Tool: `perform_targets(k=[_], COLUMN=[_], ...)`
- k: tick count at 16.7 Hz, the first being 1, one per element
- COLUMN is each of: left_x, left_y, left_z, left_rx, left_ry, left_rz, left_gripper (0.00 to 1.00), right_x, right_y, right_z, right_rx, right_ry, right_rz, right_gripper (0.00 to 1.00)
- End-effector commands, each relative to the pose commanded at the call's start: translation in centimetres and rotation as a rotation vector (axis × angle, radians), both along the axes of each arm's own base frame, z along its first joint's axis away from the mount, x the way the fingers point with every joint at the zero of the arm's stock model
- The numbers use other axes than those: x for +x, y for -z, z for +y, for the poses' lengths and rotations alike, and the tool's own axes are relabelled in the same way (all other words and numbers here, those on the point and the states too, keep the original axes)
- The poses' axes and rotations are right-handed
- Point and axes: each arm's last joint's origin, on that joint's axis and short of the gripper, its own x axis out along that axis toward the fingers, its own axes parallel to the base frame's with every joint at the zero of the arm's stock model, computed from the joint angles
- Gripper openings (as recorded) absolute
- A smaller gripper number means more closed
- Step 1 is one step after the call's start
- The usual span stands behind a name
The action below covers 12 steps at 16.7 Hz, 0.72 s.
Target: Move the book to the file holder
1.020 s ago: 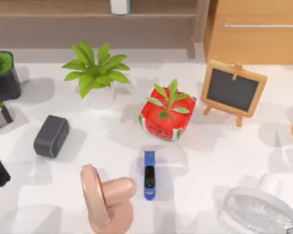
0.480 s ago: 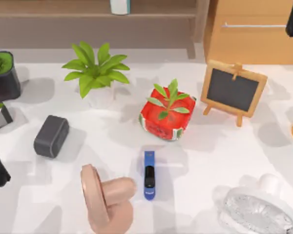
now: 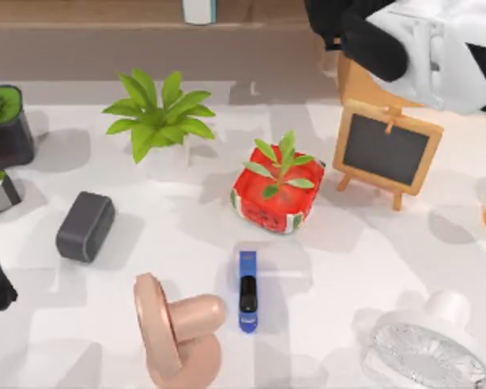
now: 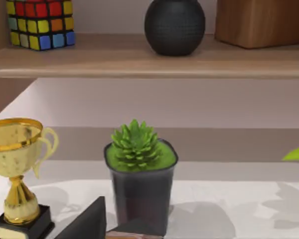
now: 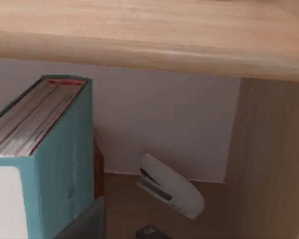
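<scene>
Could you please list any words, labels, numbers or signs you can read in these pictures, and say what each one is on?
No text can be read anywhere.
Chalkboard easel: board is blank.
Red plant pot: dark marks on its side, too blurred to read.
Trophy: no legible plate on its base.
Book: plain light blue cover, no title visible.
Blue stapler and white stapler: no legible brand.

Matt light blue book under a smooth wooden shelf.
</scene>
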Motion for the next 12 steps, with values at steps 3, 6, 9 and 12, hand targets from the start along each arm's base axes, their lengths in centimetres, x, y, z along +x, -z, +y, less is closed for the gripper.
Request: perform_targets(k=[3,6,9,12], left_x=[0.0,0.0,0.0,0.0], left_y=[0.0,0.0,0.0,0.0], left_z=[0.0,0.0,0.0,0.0], left_rx=[0.000,0.000,0.000,0.000], left_ry=[0.000,0.000,0.000,0.000], left_rz=[0.000,0.000,0.000,0.000], left_gripper=[1.00,1.00,1.00,1.00], right_x=[2.9,4.5,5.1,5.2], right_y=[4.4,8.6,11.1,11.6], right_z=[6.0,10.0,11.9,12.2], right_rx=[0.010,0.025,0.039,0.042], right_ry=[0.030,0.062,0.083,0.087], right_rz=[-0.013,-0.027,-0.040,-0.042], right_gripper=[1.00,1.00,1.00,1.00])
